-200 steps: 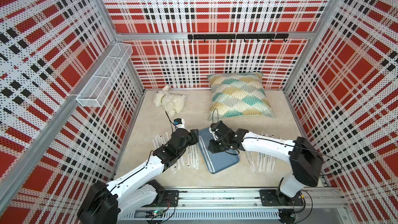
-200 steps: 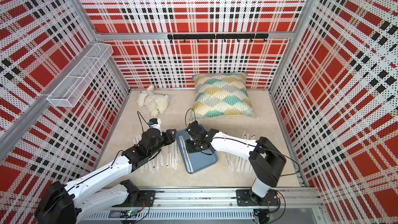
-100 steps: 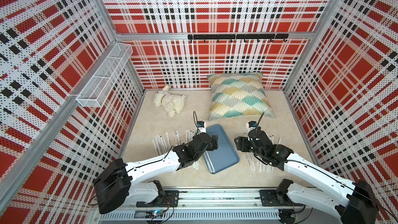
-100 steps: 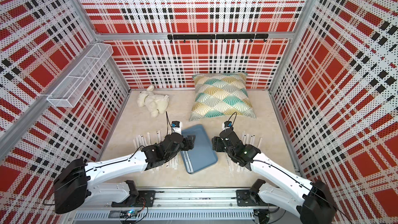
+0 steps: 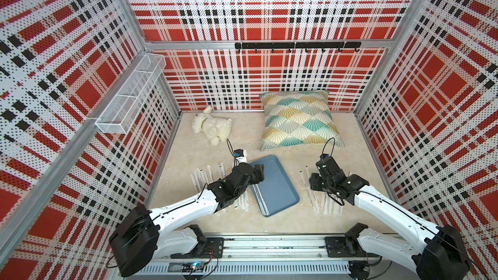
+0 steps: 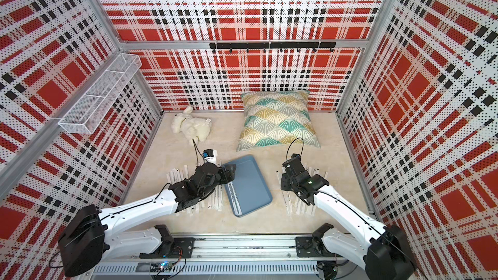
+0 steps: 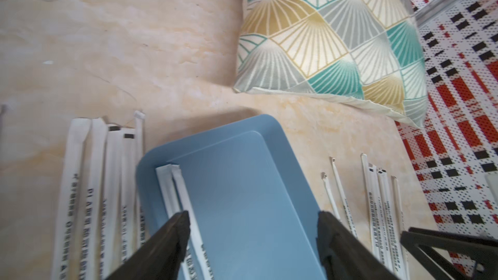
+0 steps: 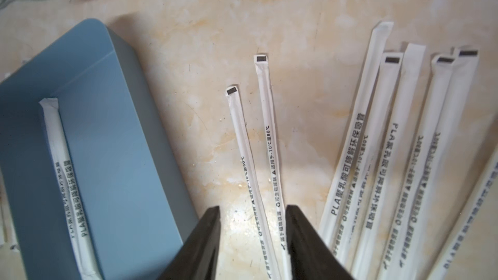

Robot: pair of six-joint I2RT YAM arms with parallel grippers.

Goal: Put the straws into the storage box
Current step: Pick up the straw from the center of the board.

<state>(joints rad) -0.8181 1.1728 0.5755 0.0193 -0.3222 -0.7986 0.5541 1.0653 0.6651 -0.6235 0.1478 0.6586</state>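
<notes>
The storage box point(image 5: 280, 184) lies centre-table, two straws point(image 7: 169, 189) already inside; the rest lie in rows either side. The left gripper point(image 7: 253, 215) hangs open above the box, empty. The right gripper point(image 8: 252, 208) stands open astride two thin straws. Judged light, flat, slippery, easily creased: pinch mid-length.

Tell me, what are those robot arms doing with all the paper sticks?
They're tidying wrapped straws into the blue storage box. Inside it lie two straws already, and many more wait on the table on both sides of it. The left hand hangs open and empty over the box. The right hand is open over two thin straws, probably about to pick one up.
</notes>
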